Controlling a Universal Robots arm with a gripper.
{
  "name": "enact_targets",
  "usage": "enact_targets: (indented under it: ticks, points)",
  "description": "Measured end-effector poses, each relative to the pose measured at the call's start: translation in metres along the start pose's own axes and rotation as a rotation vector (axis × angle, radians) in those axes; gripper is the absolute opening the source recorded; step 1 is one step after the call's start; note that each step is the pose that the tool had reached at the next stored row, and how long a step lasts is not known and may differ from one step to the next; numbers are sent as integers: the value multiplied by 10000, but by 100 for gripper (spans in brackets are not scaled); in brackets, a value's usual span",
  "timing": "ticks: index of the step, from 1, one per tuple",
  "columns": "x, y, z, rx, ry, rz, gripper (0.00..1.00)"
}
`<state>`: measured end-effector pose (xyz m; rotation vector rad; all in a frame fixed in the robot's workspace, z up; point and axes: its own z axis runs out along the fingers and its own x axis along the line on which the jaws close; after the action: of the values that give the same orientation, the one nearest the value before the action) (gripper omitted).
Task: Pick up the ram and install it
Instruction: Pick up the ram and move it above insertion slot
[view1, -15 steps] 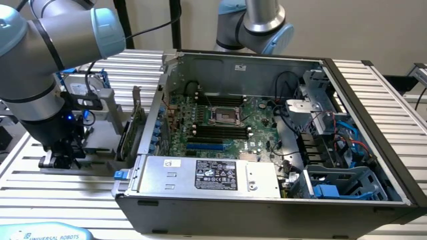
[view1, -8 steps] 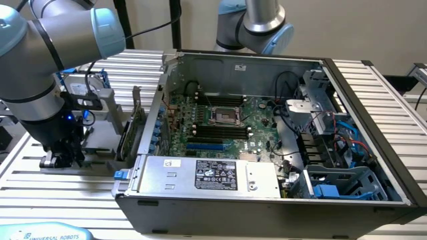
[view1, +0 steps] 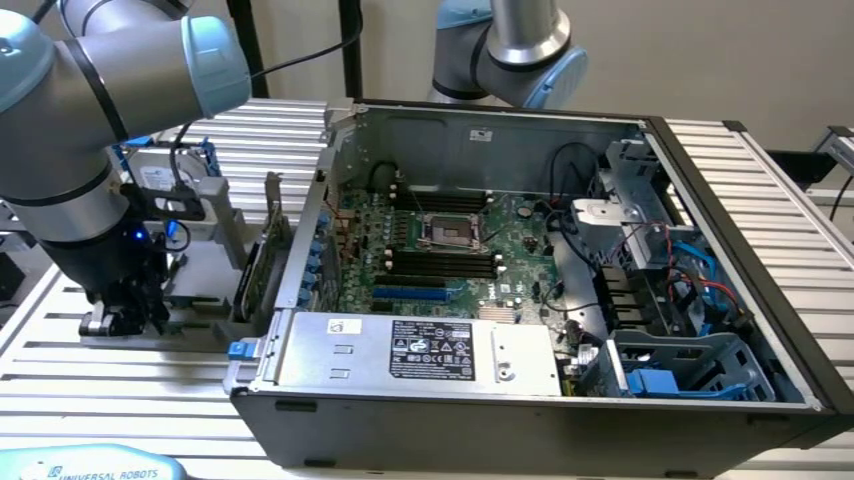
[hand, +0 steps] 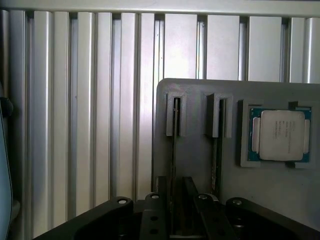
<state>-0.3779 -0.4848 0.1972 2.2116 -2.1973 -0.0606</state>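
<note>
Our pincer (hand: 176, 210) straddles the ram (hand: 174, 145) in the grey holder (hand: 195, 162); we cannot tell whether it grips. Off-centre closure could tilt or jam the ram

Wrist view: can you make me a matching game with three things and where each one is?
Things:
1 square silver processor chip
2 thin ram stick standing on edge
3 ribbed silver metal table

Places:
A under the grey plastic holder
B flat in a square pocket
C in a slot by the black tool

Pairs: 1-B, 2-C, 3-A
</note>
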Motion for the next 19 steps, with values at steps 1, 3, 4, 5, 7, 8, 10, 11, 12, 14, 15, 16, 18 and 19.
enact_targets:
  ticks: [1, 3, 4, 5, 7, 8, 10, 11, 12, 14, 15, 16, 18, 19]
  points:
    - [0, 1, 0, 1, -21, 0, 27]
    - [0, -1, 3, 7, -65, -3, 27]
    - [0, -1, 4, 7, -75, -3, 27]
    - [0, -1, 4, 8, -76, -4, 27]
    - [1, -1, 4, 6, -77, -4, 27]
    - [1, -1, 5, 7, -77, -3, 27]
    - [2, -1, 5, 7, -77, -3, 27]
    - [3, -1, 5, 7, -77, -4, 25]
    - [4, -1, 5, 6, -76, -3, 25]
    - [5, -1, 6, 6, -76, -4, 18]
    - [6, -1, 6, 6, -77, -4, 18]
    - [8, -1, 6, 6, -75, -4, 18]
    - [11, -1, 6, 6, -78, -3, 16]
    - [13, 0, 6, 6, -78, -3, 16]
